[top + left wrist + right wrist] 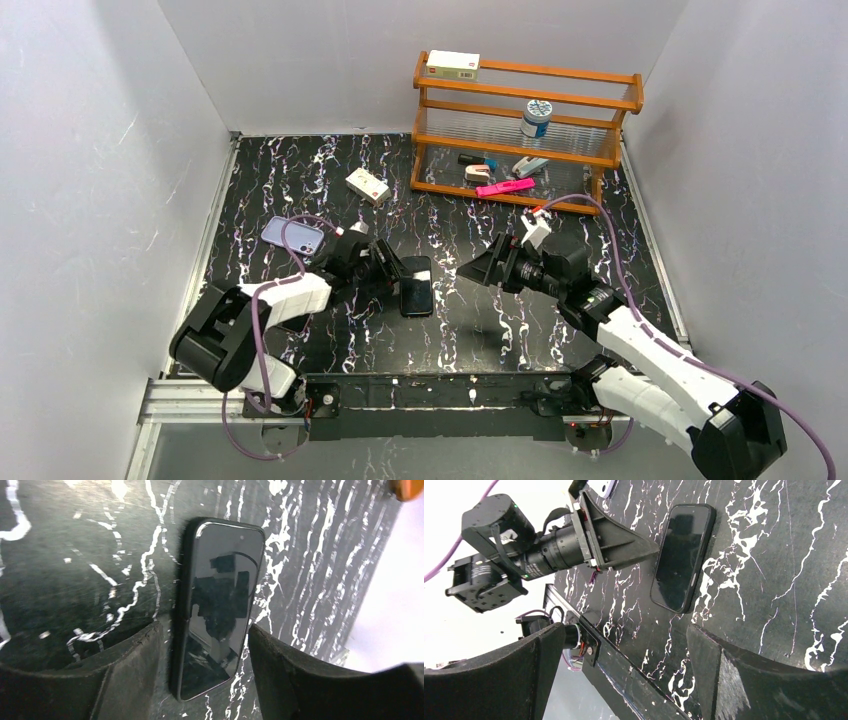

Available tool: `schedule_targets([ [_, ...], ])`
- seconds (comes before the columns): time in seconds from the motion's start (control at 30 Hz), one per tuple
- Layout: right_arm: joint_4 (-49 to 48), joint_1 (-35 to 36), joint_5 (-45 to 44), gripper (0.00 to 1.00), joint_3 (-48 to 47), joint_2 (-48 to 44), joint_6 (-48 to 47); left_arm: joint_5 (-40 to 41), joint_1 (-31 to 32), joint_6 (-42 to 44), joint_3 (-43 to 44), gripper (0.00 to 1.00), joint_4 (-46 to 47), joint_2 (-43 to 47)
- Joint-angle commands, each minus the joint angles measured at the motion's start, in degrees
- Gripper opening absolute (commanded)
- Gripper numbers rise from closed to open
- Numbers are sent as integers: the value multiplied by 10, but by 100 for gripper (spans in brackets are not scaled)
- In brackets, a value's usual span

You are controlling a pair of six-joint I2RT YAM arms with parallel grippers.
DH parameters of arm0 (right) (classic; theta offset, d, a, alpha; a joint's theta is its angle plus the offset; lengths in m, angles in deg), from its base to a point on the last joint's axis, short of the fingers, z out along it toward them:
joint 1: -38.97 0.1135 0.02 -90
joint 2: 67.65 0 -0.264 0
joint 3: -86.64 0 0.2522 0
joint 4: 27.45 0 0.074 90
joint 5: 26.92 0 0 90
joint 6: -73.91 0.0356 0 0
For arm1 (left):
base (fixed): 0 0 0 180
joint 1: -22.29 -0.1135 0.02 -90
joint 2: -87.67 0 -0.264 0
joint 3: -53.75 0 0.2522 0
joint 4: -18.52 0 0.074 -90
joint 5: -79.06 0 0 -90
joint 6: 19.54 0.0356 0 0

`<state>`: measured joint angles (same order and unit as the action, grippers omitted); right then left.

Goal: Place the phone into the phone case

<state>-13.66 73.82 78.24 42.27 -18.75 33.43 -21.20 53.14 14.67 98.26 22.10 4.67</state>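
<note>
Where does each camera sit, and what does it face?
Top external: above and behind the bases, looking down on the table; left arm, right arm show.
Left wrist: on the left arm, looking down at the phone between left fingers.
Right wrist: on the right arm, facing the phone and left gripper; right fingers below.
All share the phone.

Phone (220, 610): glossy dark screen, mirror-smooth | table (300, 180) beneath the phone: black marble-look top, white-veined, faint sheen | phone case (292, 235) left of the phone: smooth matt lavender plastic | rack (560, 72) behind the phone: varnished orange wood, ribbed clear shelves | left gripper (205, 626) flanking the phone: matt black, rough-grained
</note>
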Motion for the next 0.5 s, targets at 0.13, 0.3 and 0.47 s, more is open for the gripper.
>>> schedule_targets([
  [0.13,-33,-2,6,99,-16,19,8,179,-7,39,76,72,-281,77],
  [0.3,-53,-3,12,99,-17,42,22,233,-18,43,118,76,-368,95],
  [0.47,-67,-3,34,99,-17,66,34,298,-62,-20,136,82,-460,118],
])
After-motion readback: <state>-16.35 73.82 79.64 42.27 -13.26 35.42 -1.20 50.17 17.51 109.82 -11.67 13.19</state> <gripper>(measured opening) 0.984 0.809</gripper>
